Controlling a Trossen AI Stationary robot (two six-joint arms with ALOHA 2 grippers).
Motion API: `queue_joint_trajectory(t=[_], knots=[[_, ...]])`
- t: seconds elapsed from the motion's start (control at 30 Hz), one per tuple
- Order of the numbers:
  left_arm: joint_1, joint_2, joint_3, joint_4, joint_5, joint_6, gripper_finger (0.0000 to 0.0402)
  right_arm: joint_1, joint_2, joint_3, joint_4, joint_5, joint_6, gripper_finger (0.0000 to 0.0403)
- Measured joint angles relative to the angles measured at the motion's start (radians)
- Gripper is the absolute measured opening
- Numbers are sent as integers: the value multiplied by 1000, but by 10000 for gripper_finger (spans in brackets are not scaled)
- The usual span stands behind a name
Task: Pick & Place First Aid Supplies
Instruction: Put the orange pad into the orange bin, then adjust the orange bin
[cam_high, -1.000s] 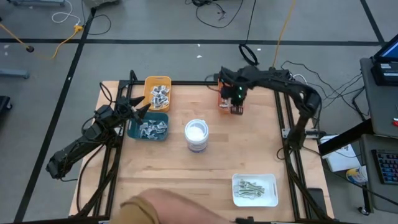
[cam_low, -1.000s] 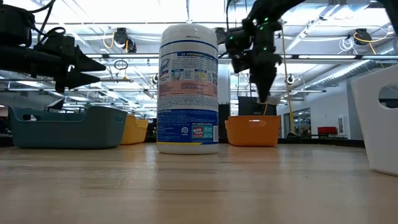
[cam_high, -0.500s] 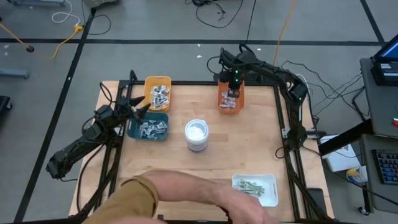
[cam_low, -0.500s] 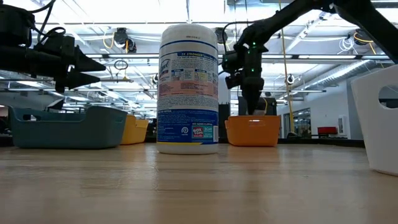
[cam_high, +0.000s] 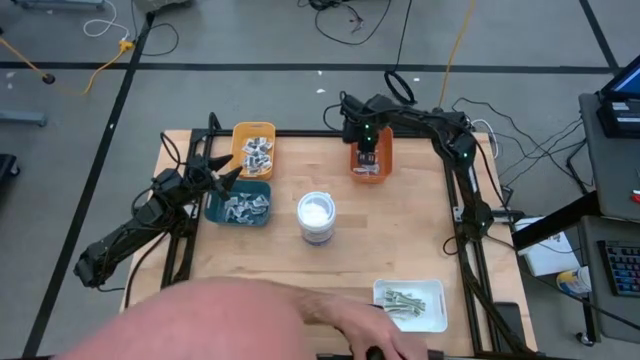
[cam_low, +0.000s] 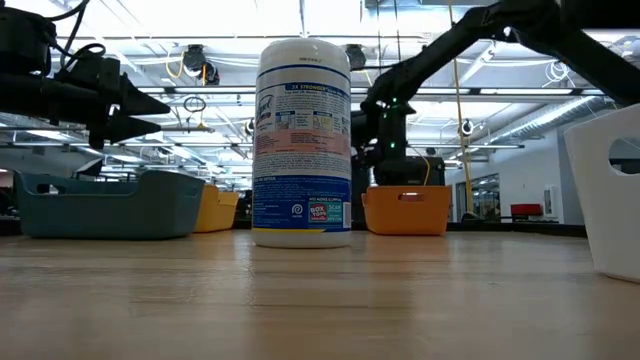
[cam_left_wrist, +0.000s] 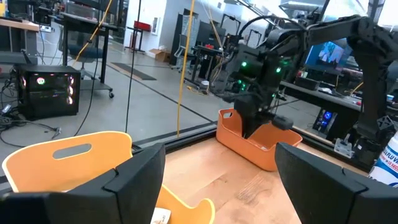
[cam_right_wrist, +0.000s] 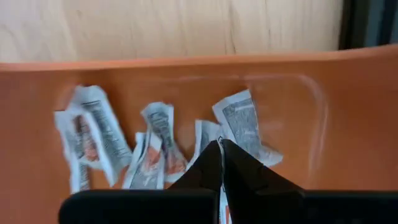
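The right gripper (cam_right_wrist: 221, 149) hangs inside the orange bin (cam_high: 371, 158) – fingers pressed together, gripping a thin sachet – just above the white-and-red sachets (cam_right_wrist: 155, 146). The left gripper (cam_high: 232, 174) waits wide open, empty, left of the wipes canister (cam_high: 316, 216).

Smooth orange plastic bin (cam_right_wrist: 186, 93) holds crinkled paper sachets (cam_right_wrist: 155, 137) on a matt wooden table (cam_high: 330, 280).

Dark jointed arms (cam_high: 430, 125), green lights

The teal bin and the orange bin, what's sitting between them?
In the high view, a white wipes canister stands on the wood between the teal bin and the orange bin.
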Motion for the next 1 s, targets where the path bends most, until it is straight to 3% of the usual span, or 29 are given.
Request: queue_joint_trajectory(t=[0.3,0.4,0.5,0.67,0.77,1.0], knots=[[0,0,0,0,0,0,306,10,18,0,7,177,7,8],[0,0,0,0,0,0,306,11,5,0,-13,168,5,25],[0,0,0,0,0,0,306,11,-6,0,-21,126,35,55],[0,0,0,0,0,0,306,15,-53,0,-72,66,66,137],[0,0,0,0,0,0,306,24,-93,0,-96,72,204,189],[0,0,0,0,0,0,306,77,-189,-55,-68,72,747,272]])
